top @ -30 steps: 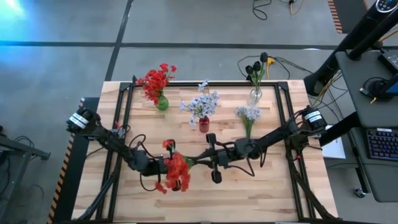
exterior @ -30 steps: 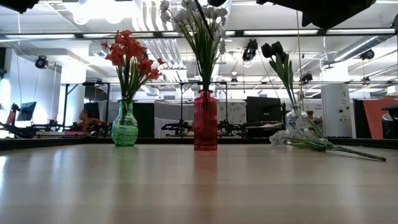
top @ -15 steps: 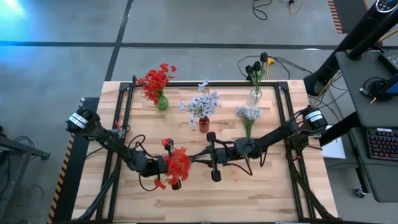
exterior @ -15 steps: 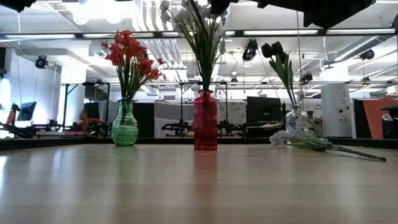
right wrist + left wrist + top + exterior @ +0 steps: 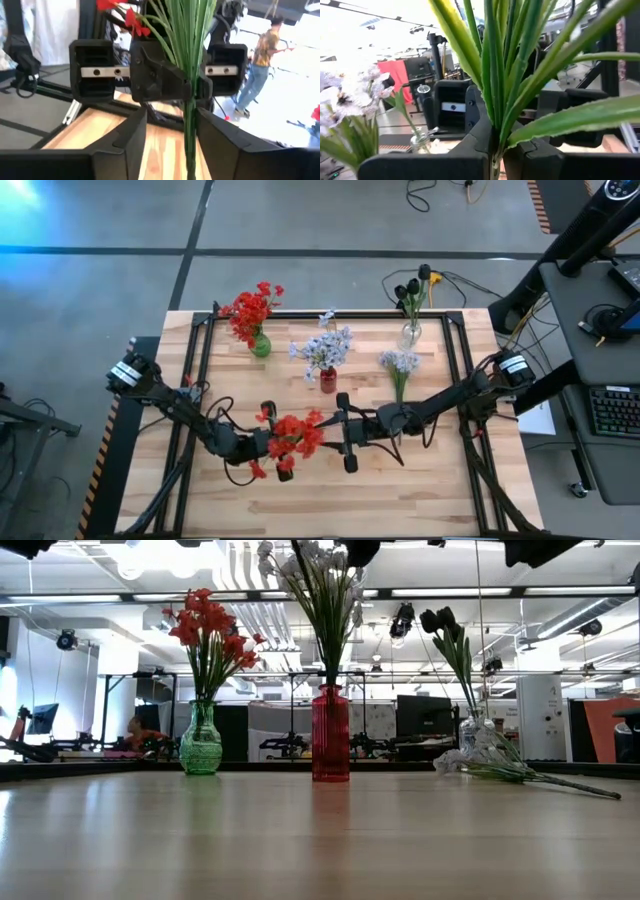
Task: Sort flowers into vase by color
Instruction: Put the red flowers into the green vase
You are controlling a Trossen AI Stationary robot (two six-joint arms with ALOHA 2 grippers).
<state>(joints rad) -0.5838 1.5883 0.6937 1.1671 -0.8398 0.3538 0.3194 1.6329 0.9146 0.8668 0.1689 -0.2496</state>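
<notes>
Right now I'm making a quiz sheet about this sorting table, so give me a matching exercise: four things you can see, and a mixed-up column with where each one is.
Things:
1. red flowers
2. pale blue-white flowers
3. dark buds
4. red-flowered stem

Places:
A. in the clear vase
B. held above the table by the left hand
C. in the green vase
D. in the red vase

Pairs: 1-C, 2-D, 3-A, 4-B
</notes>
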